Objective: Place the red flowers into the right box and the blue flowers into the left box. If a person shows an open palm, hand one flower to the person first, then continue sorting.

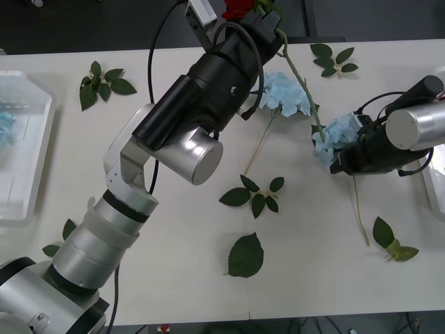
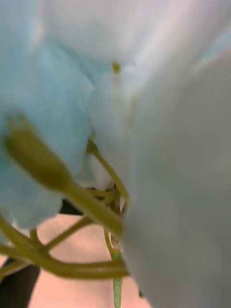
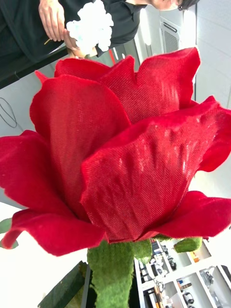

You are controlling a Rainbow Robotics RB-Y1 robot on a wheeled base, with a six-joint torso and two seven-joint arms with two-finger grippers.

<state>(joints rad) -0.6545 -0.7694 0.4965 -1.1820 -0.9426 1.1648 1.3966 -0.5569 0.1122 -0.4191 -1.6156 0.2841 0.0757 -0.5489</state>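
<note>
My left gripper [image 1: 263, 22] is raised over the table's far edge, shut on a red flower [image 1: 240, 7], whose bloom [image 3: 120, 149] looms close in the left wrist view. Its long green stem [image 1: 302, 80] hangs down toward the right. My right gripper [image 1: 342, 158] is low on the table at the right, pressed against a blue flower [image 1: 335, 133] whose petals [image 2: 57, 96] and green stalks crowd the right wrist view. Another blue flower [image 1: 285, 94] lies mid-table. The left box [image 1: 38, 149] holds some blue petals; the right box [image 1: 437, 188] shows at the right edge.
Loose green leaf sprigs lie at the back left [image 1: 103, 82], back right [image 1: 335, 59], centre [image 1: 254, 195] and front right [image 1: 391, 243], with a single leaf [image 1: 245, 256] near the front. Beyond the table a person's hands [image 3: 53, 19] hold a pale flower [image 3: 92, 26].
</note>
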